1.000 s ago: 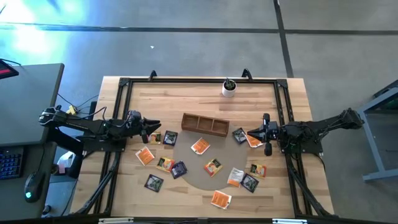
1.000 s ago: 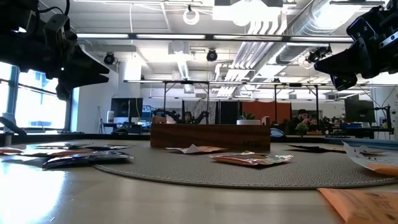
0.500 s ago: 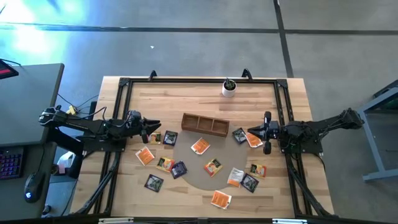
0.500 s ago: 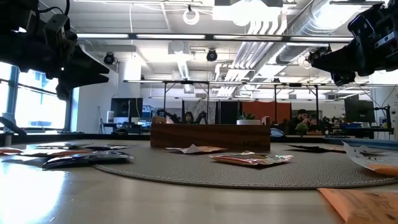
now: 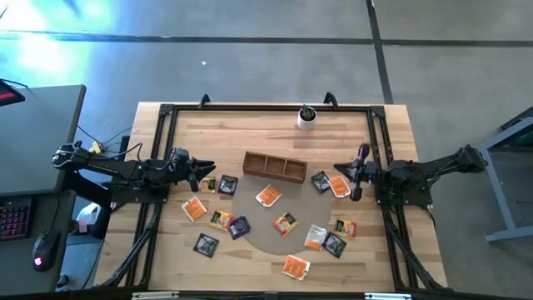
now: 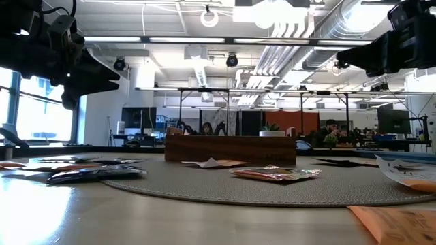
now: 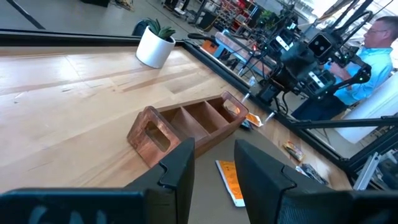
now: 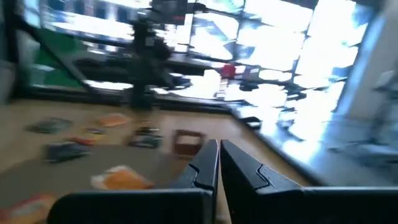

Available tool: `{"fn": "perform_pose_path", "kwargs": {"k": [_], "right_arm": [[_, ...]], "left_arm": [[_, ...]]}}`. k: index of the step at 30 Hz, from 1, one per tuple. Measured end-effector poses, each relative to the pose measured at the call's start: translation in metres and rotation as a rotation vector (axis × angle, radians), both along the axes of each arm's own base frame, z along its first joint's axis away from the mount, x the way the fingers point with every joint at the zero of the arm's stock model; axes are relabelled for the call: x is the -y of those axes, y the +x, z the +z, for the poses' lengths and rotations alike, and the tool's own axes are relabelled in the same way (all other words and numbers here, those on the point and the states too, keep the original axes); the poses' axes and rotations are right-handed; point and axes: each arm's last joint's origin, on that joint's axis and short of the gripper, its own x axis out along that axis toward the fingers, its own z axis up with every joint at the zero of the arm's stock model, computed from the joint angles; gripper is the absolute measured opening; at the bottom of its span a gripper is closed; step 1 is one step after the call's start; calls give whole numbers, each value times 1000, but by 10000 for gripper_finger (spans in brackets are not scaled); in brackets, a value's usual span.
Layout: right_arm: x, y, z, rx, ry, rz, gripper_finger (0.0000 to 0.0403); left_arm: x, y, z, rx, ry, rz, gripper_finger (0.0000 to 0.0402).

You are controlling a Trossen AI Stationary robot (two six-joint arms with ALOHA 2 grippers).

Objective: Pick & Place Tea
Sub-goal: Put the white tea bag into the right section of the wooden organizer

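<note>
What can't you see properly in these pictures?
- Wooden tray, low view: its side wall hides the inside.
- Tea sachets, high view: print too small to read.
- Right wrist view: motion blur smears the sachets.
- Left gripper, low view: the frame edge cuts off the arm.

I see a grey concrete floor point(image 5: 250, 67), a dark desk point(image 5: 42, 133) beside the bench point(image 5: 250, 133), and ceiling ducts point(image 6: 354, 20) overhead.
</note>
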Motion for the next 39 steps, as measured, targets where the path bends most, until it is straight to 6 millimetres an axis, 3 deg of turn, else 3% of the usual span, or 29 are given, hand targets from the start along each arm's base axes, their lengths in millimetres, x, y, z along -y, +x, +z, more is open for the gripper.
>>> {"fn": "perform_pose_path", "kwargs": {"k": [4, 10, 24, 28, 35, 39], "right_arm": [[3, -1, 1, 8, 2, -106, 3], [-1, 0, 3, 74, 154, 46, 12], [1, 4, -4, 50, 274, -54, 124], [-2, 11, -7, -9, 304, -40, 128], [-8, 34, 6, -110, 321, -25, 129], [-12, 51, 2, -230, 308, -49, 129]], "left_arm": [[0, 0, 1, 11, -16, 2, 112], [0, 0, 1, 31, -70, 8, 112], [-5, -2, 2, 48, -42, 194, 112], [-6, -3, 1, 38, -32, 237, 112], [-6, -3, -1, 13, -20, 235, 112], [-4, -2, -1, -17, 33, 144, 112]]}}
